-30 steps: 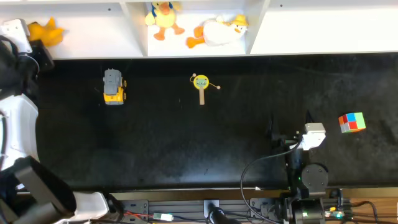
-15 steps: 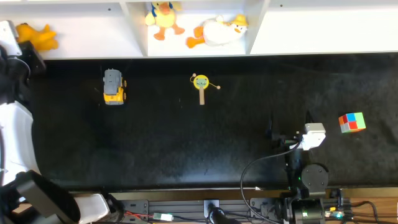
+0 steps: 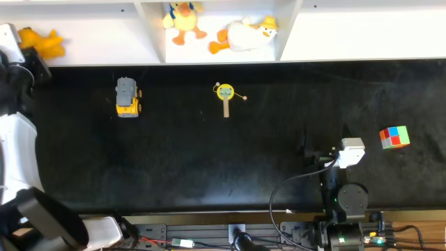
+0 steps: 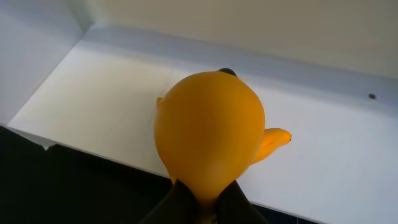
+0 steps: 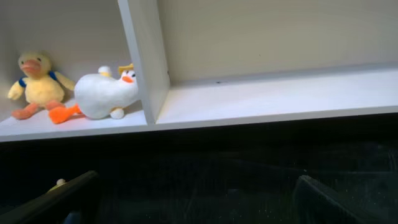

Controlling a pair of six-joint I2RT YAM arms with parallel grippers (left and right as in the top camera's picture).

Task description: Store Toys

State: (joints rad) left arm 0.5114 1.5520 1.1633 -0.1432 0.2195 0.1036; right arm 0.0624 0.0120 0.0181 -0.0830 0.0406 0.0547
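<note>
Two arms here, and only the left one has hold of anything. The left fingers (image 4: 177,208) are pinched on the narrow lower end of the orange duck (image 4: 208,134), which is in the far-left compartment of the white shelf (image 4: 336,155), just past its front edge. I can't tell whether the duck is resting on the shelf floor or hanging a bit above it. From overhead it sits at the far left, with the left arm (image 3: 15,132) running up that edge of the black tabletop (image 3: 209,160).

The right fingers (image 5: 326,198) are spread wide apart with nothing between them. They're well above the middle right part of the tabletop, pointed toward the shelf.

The middle compartment has two plush toys lying side by side: a yellow duck plush (image 3: 182,19) on the left and a white duck plush (image 3: 244,35) on the right, close together.

Three toys are out on the tabletop, well apart from each other:
- a yellow toy truck (image 3: 127,96) at far left, just in front of the shelf
- a little yellow rattle drum (image 3: 225,96) on a stick, near the far middle
- a multicoloured cube (image 3: 394,137) over on the right, near the right arm's fingers but not touching them
</note>
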